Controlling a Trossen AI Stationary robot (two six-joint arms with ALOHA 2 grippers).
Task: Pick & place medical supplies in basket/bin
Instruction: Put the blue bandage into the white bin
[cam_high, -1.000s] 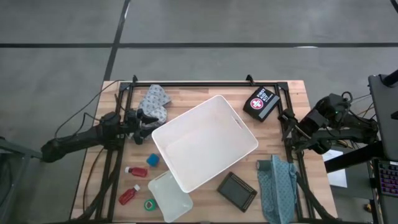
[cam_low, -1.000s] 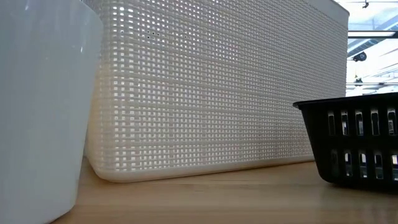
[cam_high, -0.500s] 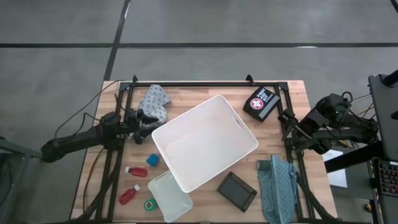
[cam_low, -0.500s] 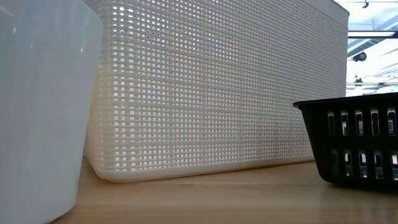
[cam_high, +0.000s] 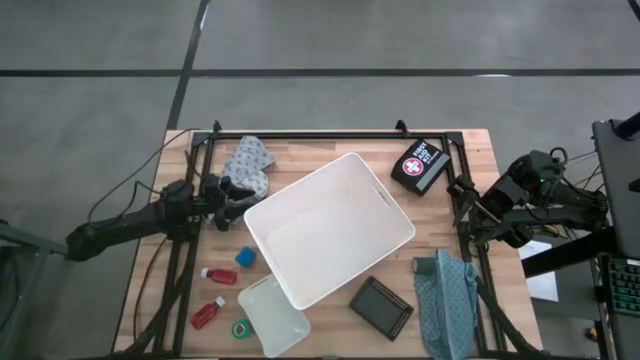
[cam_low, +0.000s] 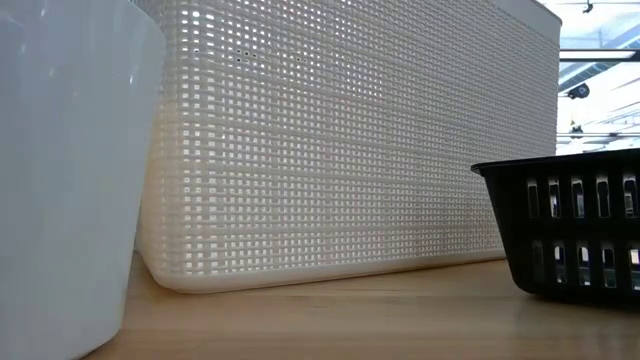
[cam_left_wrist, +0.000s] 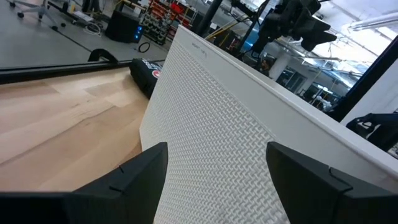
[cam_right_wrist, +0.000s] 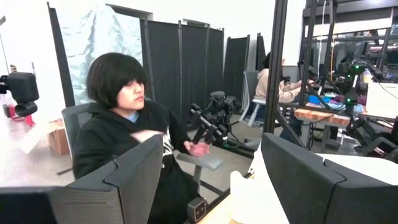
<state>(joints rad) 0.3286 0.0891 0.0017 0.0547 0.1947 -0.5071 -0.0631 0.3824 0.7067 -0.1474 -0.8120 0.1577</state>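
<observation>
The white bin (cam_high: 330, 228) stands slantwise on the middle of the table; its mesh wall (cam_low: 350, 140) fills the low view. My left gripper (cam_high: 234, 196) hovers open at the bin's left corner, and in the left wrist view (cam_left_wrist: 217, 180) the wall (cam_left_wrist: 249, 124) lies ahead between the two fingers, apart from them. A patterned cloth (cam_high: 248, 162) lies just beyond that gripper. Two red bottles (cam_high: 218, 275) (cam_high: 207, 315), a blue piece (cam_high: 246, 258) and a green roll (cam_high: 240, 329) lie on the near left. A black first-aid pouch (cam_high: 420, 165) lies at the far right. My right gripper (cam_right_wrist: 205, 180) is open, and its arm (cam_high: 505, 205) waits off the table's right edge.
A translucent tray (cam_high: 273, 315) sits against the bin's near corner. A dark slotted case (cam_high: 381, 306) lies near the front, with a teal cloth (cam_high: 447, 295) to its right. A black frame (cam_high: 330, 133) rims the table. A seated person (cam_right_wrist: 124, 143) shows in the room beyond.
</observation>
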